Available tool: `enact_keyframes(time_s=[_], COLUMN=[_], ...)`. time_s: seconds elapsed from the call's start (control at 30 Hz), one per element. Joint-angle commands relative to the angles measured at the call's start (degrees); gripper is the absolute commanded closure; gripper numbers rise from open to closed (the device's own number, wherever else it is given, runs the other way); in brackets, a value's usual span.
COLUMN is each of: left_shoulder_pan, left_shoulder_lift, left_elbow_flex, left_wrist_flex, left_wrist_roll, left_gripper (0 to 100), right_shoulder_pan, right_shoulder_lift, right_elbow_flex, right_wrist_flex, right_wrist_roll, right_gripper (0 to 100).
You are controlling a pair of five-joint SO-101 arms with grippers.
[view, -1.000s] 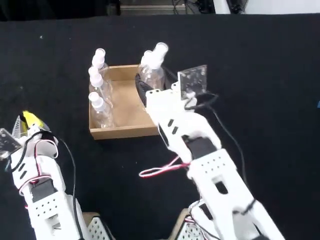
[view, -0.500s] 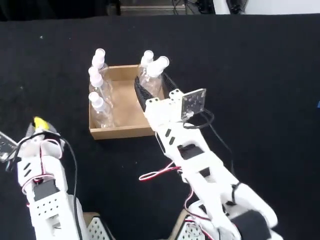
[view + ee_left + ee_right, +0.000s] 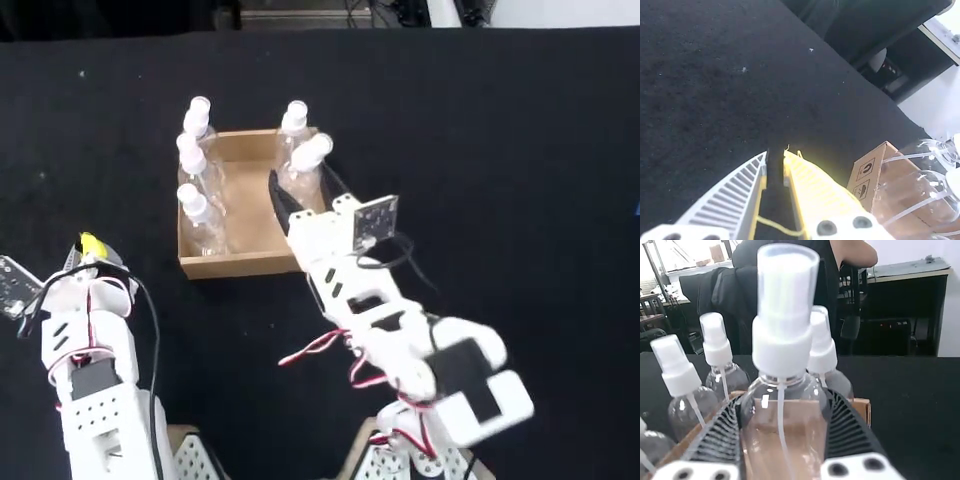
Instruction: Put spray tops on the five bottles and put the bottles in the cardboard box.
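Observation:
The cardboard box point(image 3: 250, 215) stands left of the table's centre. Three clear bottles with white spray tops point(image 3: 193, 160) line its left wall and another point(image 3: 294, 119) stands at its back right corner. My right gripper point(image 3: 299, 196) is shut on a fifth spray-topped bottle point(image 3: 306, 160), tilted over the box's right side; in the right wrist view this bottle point(image 3: 782, 390) sits between the black fingers point(image 3: 720, 435). My left gripper point(image 3: 88, 250) is shut on nothing near the front left, apart from the box; its fingers point(image 3: 800, 175) meet.
A red and white cable point(image 3: 315, 345) loops on the black table beside the right arm. The box's corner point(image 3: 875, 172) and bottles point(image 3: 920, 175) show beyond the left gripper. Furniture and a person sit in the room behind.
The right arm has lowered the held bottle along the box's right side. The left gripper has shifted slightly right.

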State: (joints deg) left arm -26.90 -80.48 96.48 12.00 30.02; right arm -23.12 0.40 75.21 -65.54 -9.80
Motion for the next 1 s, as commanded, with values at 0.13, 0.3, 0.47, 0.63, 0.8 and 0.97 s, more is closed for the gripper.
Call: enact_keyframes(time_s=[0.13,0.3,0.47,0.63,0.8,0.97], left_shoulder_pan=[0.7,0.7,0.7,0.7,0.7,0.7], left_shoulder_lift=[-0.5,-0.5,-0.5,-0.5,-0.5,-0.5], left_elbow_flex=[1.4,1.4,1.4,1.4,1.4,1.4], left_wrist_flex=[0.1,0.1,0.1,0.1,0.1,0.2], left_wrist_roll=[0.4,0.4,0.4,0.4,0.4,0.4], left_gripper=[95,95,95,95,95,95], right_shoulder_pan=[1.8,1.8,1.6,1.5,1.4,1.4], right_shoulder_lift=[7.5,10.2,11.9,13.4,14.5,14.5], right_elbow_flex=[-4.4,-6.2,-6.8,-7.5,-8.0,-8.0], right_wrist_flex=[-4.0,-4.0,-4.7,-4.7,-4.3,-4.3], right_wrist_roll=[0.4,2.5,7.5,7.6,7.5,7.3], right_gripper=[98.8,98.8,98.8,98.6,98.5,97.9])
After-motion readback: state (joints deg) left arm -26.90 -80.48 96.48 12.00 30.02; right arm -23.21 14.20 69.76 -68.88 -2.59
